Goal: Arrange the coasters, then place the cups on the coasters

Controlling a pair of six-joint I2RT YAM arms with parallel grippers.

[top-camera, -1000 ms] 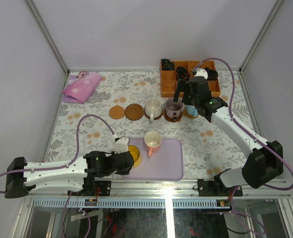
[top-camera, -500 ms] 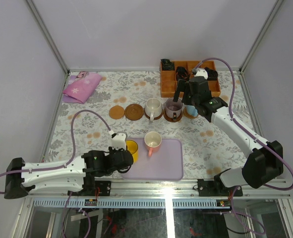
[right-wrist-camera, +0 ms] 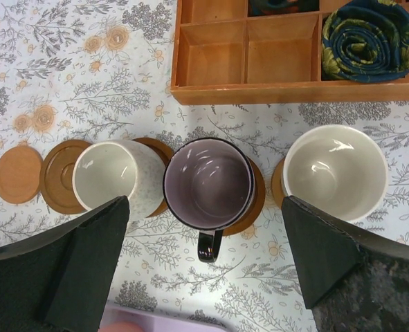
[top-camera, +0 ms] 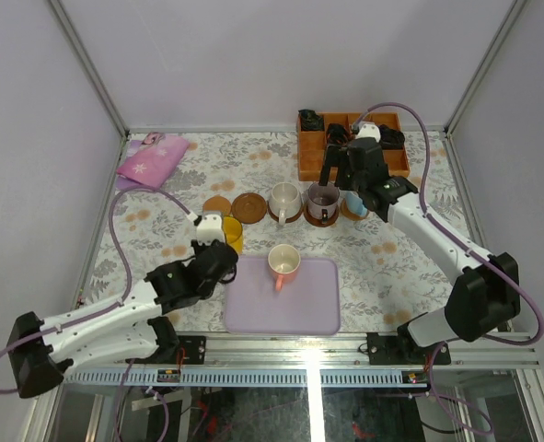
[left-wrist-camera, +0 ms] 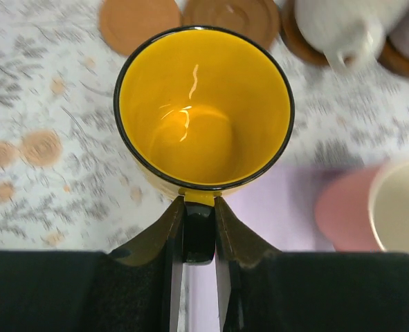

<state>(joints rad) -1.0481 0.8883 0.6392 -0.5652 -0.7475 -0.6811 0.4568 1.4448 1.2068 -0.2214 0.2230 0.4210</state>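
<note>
We are carrying the yellow cup [left-wrist-camera: 204, 117] by its handle [left-wrist-camera: 198, 238], with the left jaws pinched narrow on that handle alone. The cup is hanging upright just off the far left corner of the lavender tray [top-camera: 308, 308]. It is near the paler empty coaster [top-camera: 217, 208] and the darker empty coaster [top-camera: 249, 208].

We are judging the cup to be glazed ceramic: stiff, fairly light, slick and apt to chip. Held this way, its body is sitting out beyond the jaws, so it may be prone to pivoting. The handle is the sound place to hold it. The raised rim of a coaster is calling for a centred, gentle lowering.

The right jaws are standing wide and gripping nothing, above the purple-grey cup [right-wrist-camera: 207, 181]. That cup, the white cup [right-wrist-camera: 111, 173] and the light blue cup [top-camera: 356, 204] are each sitting on a coaster. The pink cup [top-camera: 283, 262] is waiting on the tray, its handle pointing toward us.
</note>
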